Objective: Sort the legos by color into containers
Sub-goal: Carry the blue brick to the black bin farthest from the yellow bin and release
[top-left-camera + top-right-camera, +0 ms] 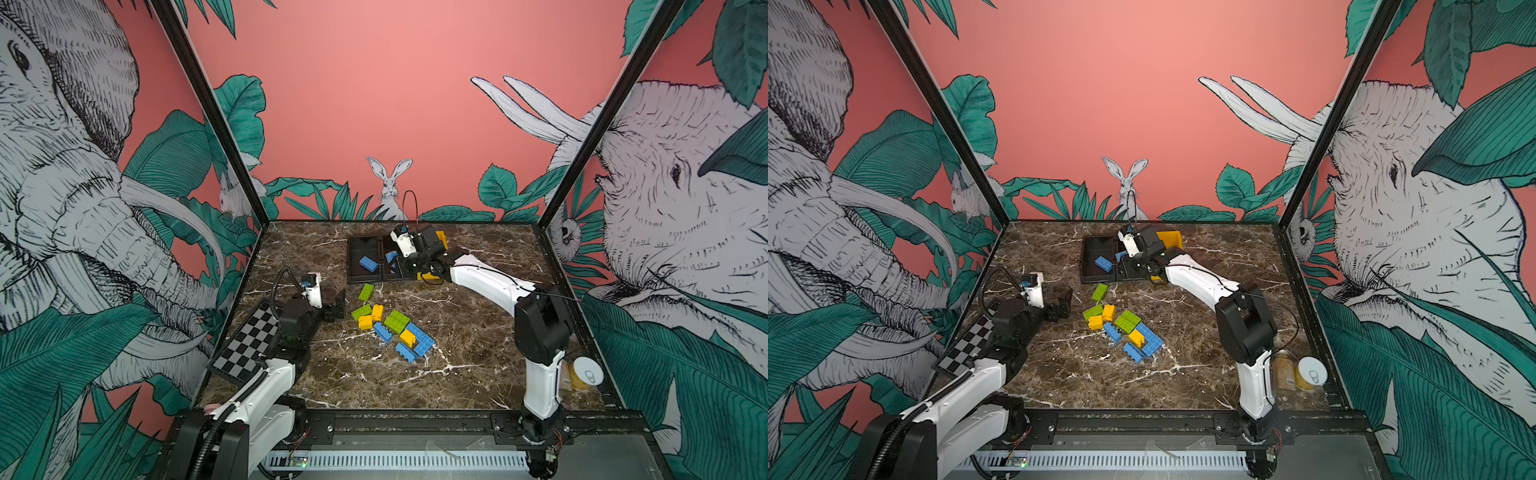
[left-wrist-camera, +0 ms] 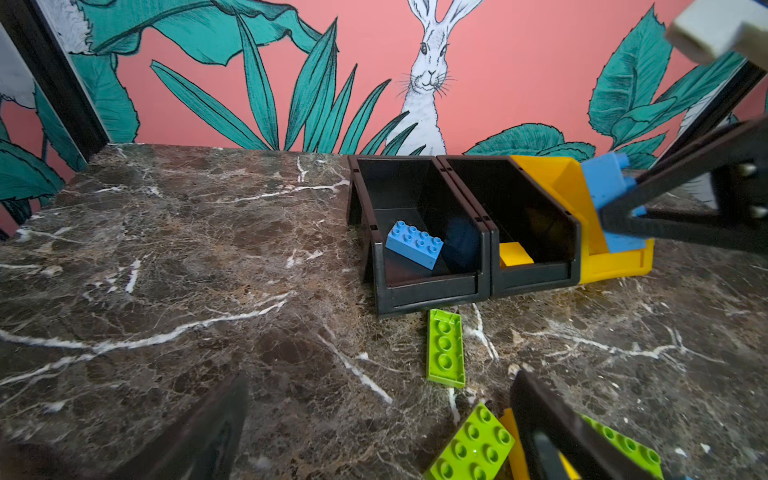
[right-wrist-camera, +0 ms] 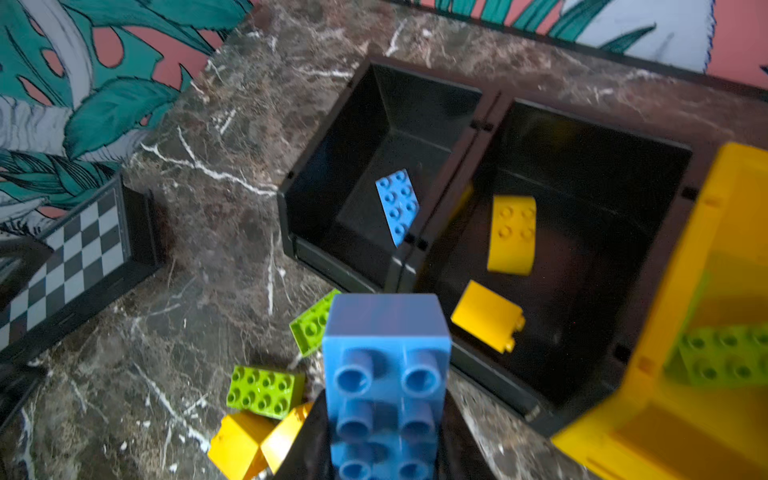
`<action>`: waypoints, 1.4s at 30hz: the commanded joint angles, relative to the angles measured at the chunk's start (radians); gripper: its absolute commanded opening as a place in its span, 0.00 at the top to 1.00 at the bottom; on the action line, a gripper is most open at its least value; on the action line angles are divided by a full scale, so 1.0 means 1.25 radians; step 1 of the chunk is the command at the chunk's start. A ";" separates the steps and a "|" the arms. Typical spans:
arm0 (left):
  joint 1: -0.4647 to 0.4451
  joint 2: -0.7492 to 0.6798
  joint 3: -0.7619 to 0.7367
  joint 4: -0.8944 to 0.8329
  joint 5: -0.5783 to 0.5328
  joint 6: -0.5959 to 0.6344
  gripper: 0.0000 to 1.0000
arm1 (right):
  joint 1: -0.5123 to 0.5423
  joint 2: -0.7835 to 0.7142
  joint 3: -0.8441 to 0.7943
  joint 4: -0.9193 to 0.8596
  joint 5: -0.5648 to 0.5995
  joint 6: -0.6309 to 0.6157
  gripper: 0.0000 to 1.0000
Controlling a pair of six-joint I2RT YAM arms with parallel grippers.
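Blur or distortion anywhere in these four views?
Right wrist: yellow bin smeared, held blue brick soft. Left wrist: own fingers out of focus, black bins sharp. Both top views: wide-angle stretch at the edges, brick pile crisp.

Table [image 1: 478, 345]: three storage bins side by side at back centre. Left bin [image 1: 361, 247] holds single brick [image 1: 368, 264]. Middle bin [image 2: 519, 195] holds rear brick [image 3: 511, 235] and front brick [image 3: 486, 316]. Right bin [image 1: 1171, 239] holds one brick [image 3: 723, 357]. Brick pile [image 1: 395, 328] at table centre, before bins; lone brick [image 1: 366, 291] between pile and left bin. Left end effector [image 1: 336, 307] just left of pile. Right end effector [image 3: 384, 415] over bins, gripping held brick [image 3: 386, 353]. Chessboard [image 1: 249, 340] at left edge. Jar [image 1: 1283, 370], can [image 1: 1310, 374] at front right corner.
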State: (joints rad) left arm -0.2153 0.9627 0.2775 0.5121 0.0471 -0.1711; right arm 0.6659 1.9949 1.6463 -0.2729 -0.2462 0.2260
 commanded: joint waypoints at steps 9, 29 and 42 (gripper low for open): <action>-0.001 -0.080 -0.080 -0.001 -0.056 -0.042 0.01 | 0.038 0.173 0.165 0.134 0.023 0.012 0.84; 0.000 -0.050 -0.069 0.036 0.050 0.002 0.01 | 0.040 0.497 0.572 0.050 0.052 0.049 0.57; -0.001 -0.066 -0.069 0.028 0.056 0.008 0.01 | 0.045 0.160 0.249 0.091 0.025 0.028 0.36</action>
State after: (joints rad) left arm -0.2153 0.8986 0.1974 0.5259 0.0994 -0.1726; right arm 0.7136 2.3753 2.0460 -0.2157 -0.2016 0.2665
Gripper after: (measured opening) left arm 0.991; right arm 0.640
